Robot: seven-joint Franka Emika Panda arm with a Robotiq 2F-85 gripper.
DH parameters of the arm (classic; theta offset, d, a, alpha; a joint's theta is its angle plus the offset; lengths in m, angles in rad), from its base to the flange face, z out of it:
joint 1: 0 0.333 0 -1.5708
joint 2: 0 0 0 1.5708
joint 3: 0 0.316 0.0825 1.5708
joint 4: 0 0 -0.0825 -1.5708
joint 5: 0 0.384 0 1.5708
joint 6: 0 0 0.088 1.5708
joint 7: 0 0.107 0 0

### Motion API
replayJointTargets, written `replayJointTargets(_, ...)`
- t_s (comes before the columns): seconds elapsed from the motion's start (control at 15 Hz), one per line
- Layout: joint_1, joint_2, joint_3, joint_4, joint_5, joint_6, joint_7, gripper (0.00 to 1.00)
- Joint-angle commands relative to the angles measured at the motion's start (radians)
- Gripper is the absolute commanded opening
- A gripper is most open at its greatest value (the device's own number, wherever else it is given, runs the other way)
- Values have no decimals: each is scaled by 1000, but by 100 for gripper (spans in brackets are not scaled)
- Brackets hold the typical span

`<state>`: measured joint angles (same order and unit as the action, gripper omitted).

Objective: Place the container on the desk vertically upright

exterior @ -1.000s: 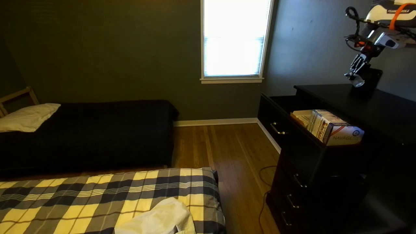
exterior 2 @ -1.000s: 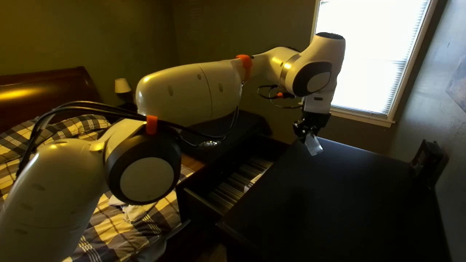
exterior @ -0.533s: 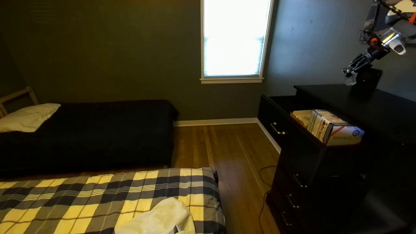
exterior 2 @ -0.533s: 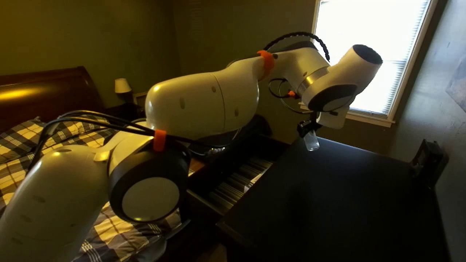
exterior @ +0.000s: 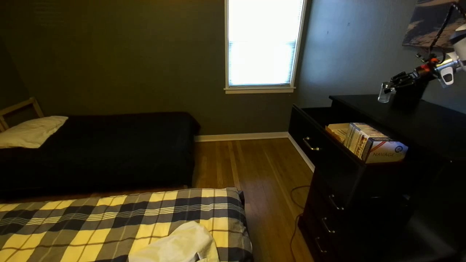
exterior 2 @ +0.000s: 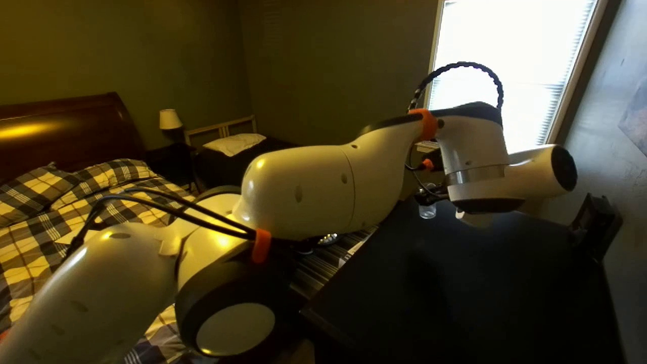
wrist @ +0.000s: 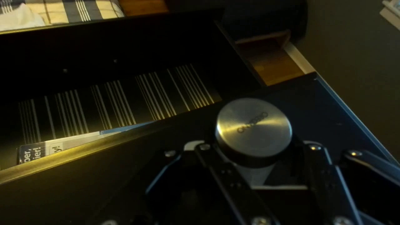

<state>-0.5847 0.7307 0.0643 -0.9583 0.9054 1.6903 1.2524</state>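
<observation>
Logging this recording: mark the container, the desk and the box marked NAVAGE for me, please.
Container (wrist: 253,127): wrist view, on its round metal lid.
Desk (exterior 2: 485,283): an exterior view, on its black top.
Box marked NAVAGE (exterior: 386,150): an exterior view, on its white lettered face.

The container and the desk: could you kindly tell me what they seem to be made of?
The container has a see-through body, so glass or plastic; its silvery cap, gleaming radially, suggests brushed metal. The desk, smooth and black with faint sheen, is probably painted wood.
</observation>
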Motion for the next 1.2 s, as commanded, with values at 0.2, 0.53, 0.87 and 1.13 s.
replayJointTargets(0.2,-20,94,-29,45,190,-212,-2,24)
replayJointTargets(0.53,11,115,-78,60,171,-217,1,24)
replayJointTargets(0.87,42,118,-109,62,150,-214,-2,24)
replayJointTargets(1.13,58,117,-127,66,138,-220,-11,35)
